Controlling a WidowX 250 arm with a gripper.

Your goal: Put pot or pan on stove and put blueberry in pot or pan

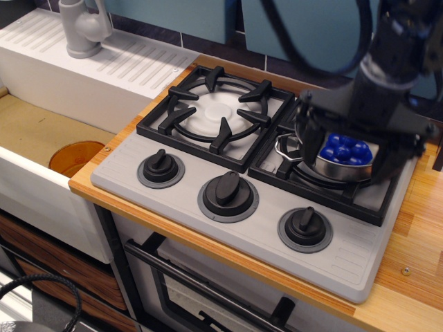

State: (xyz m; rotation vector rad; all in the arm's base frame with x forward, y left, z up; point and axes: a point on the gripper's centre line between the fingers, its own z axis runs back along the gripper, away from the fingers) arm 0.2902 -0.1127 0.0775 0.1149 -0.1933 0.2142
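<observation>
The small steel pot [337,168] sits on the right burner of the grey stove [360,252], its left wire handle [284,147] showing. The blue blueberry cluster [345,150] lies inside the pot. My gripper [349,142] is low over the pot and open wide. Its left finger [305,131] is at the pot's left rim and its right finger [396,153] is at the right rim. It holds nothing. The arm hides the pot's back half.
The left burner grate [219,109] is bare. Three black knobs [228,188] line the stove front. A sink with an orange dish [75,158] and a grey faucet [83,28] lie to the left. The wooden counter [422,228] runs along the right.
</observation>
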